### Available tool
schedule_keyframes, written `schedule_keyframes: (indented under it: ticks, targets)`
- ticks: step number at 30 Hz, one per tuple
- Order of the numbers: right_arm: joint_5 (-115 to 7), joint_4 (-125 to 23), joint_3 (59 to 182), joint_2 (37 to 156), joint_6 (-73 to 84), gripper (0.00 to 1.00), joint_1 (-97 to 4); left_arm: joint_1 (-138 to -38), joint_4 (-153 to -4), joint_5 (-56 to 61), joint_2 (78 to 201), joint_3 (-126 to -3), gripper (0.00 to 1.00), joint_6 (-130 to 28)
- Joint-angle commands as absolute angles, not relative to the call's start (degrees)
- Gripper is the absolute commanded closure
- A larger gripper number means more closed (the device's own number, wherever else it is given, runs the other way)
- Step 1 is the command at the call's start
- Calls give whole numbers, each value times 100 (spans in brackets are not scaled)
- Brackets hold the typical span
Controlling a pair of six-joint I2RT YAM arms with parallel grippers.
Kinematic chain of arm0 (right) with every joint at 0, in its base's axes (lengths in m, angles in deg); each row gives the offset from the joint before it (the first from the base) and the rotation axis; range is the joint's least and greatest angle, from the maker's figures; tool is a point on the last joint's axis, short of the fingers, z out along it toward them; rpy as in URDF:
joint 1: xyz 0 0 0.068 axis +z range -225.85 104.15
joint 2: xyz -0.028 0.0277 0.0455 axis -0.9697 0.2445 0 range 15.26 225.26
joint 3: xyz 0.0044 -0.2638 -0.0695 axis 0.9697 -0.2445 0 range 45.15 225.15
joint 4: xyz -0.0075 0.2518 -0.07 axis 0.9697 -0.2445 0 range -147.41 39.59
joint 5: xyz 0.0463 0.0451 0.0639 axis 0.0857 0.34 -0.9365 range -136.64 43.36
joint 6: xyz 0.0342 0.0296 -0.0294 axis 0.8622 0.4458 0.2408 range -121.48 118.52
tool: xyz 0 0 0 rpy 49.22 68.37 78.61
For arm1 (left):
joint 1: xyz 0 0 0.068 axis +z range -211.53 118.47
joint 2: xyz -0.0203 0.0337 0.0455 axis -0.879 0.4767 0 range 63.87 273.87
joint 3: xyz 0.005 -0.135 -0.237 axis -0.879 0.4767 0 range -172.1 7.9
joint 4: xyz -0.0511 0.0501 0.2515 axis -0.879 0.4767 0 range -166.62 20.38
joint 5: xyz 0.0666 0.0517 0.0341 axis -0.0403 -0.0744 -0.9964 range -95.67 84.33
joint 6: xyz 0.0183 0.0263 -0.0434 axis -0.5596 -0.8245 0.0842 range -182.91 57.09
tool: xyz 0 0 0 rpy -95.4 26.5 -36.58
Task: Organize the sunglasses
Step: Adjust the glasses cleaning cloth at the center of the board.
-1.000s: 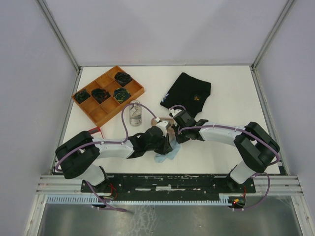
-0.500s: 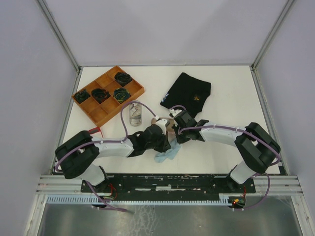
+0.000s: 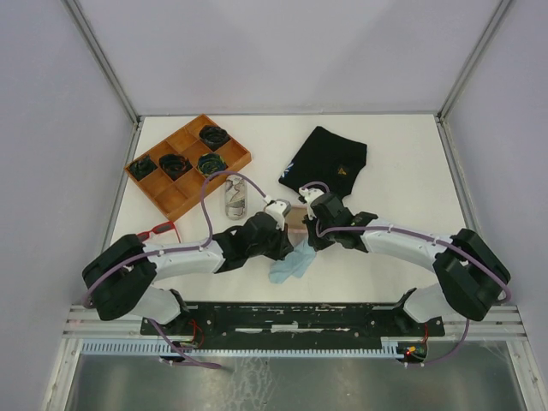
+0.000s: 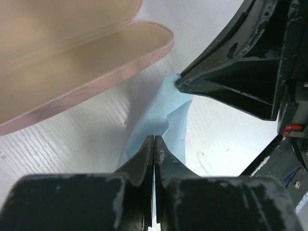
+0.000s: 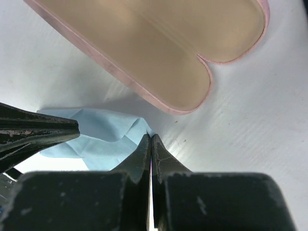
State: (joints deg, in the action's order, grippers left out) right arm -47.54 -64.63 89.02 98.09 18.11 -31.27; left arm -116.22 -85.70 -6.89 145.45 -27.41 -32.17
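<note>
Thin, creased pale-blue cloth (image 4: 177,111); smooth pink case (image 5: 144,43) with matt beige lining; finely ribbed white table (image 5: 250,125)

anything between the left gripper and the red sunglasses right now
Nothing visible lies between them, but the left gripper is shut on the blue cloth, and the red sunglasses sit back beside its own arm.
</note>
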Motion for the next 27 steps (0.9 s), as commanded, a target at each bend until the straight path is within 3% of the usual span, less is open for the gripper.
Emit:
schedule_keyframes:
  ticks: [1, 7, 27]
  targets:
    - [-4822, -6356, 8856, 9555, 1724, 100, -3129, -11593, -8732, -782, 14191, -2784, 97, -3547]
    - [-4767, -6406, 8845, 9462, 1681, 100, -3129, -11546, -8831, -994, 13854, -2573, 97, -3532]
    - [-4814, -6343, 8888, 9720, 1740, 100, -3128, -11241, -9559, -171, 14454, -2216, 97, -3495]
